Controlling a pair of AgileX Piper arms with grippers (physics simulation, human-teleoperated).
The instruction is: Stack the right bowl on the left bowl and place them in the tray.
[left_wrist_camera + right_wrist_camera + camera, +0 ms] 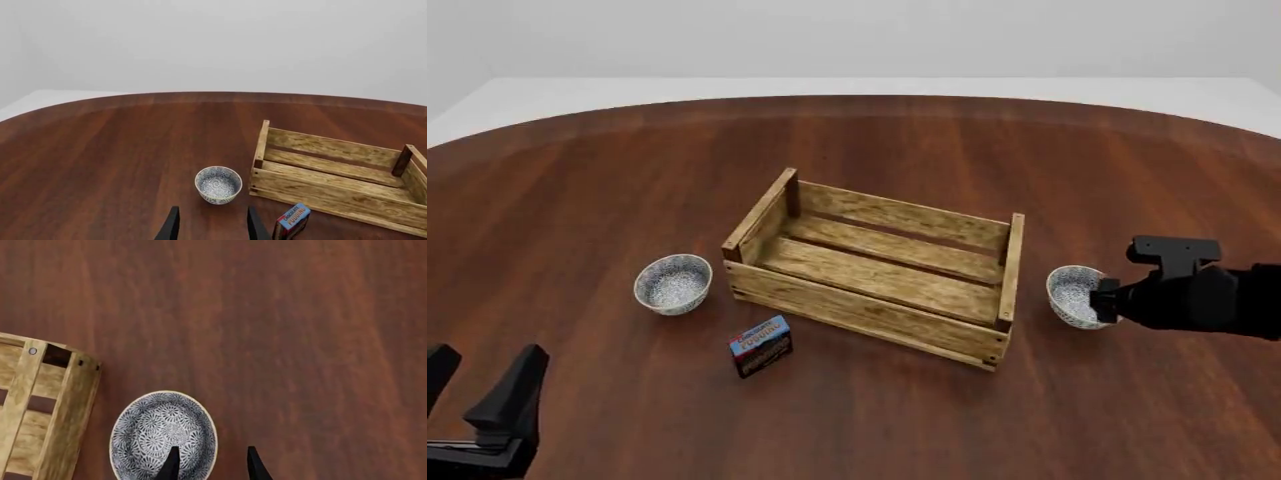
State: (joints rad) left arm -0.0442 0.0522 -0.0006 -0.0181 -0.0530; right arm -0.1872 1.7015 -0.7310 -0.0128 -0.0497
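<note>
- Dark reddish wood makes up the desk (587, 170), and everything on it sits apart; nothing is stacked yet.
- Far left, the left pincer (481, 385) hangs low near the desk's near edge, its two black fingers spread, pinching nothing. It is well apart from any bowl.
- Next comes the left bowl (674, 283), upright on the desk just beside the tray's left end, untouched. The left wrist view has it straight ahead of the spread fingers.
- A small red-and-blue box (761, 346) lies just in front of the tray's near wall; it has no part in the job.
- The tray (868, 310) stands in the middle, angled, with nothing inside that I can see.
- The right bowl (1076, 295) rests upright on the desk just beside the tray's right end.
- The right pincer (211, 462) is at that bowl: in the right wrist view its fingers are spread and straddle the rim on the side away from the tray, one over the bowl's inside, one outside. Whether they touch the rim I cannot tell.
- My reading: this is the first grasp, not yet made. Pinching the rim, lifting, carrying over the tray to the left bowl, nesting, then moving both into the tray all remain.
</note>
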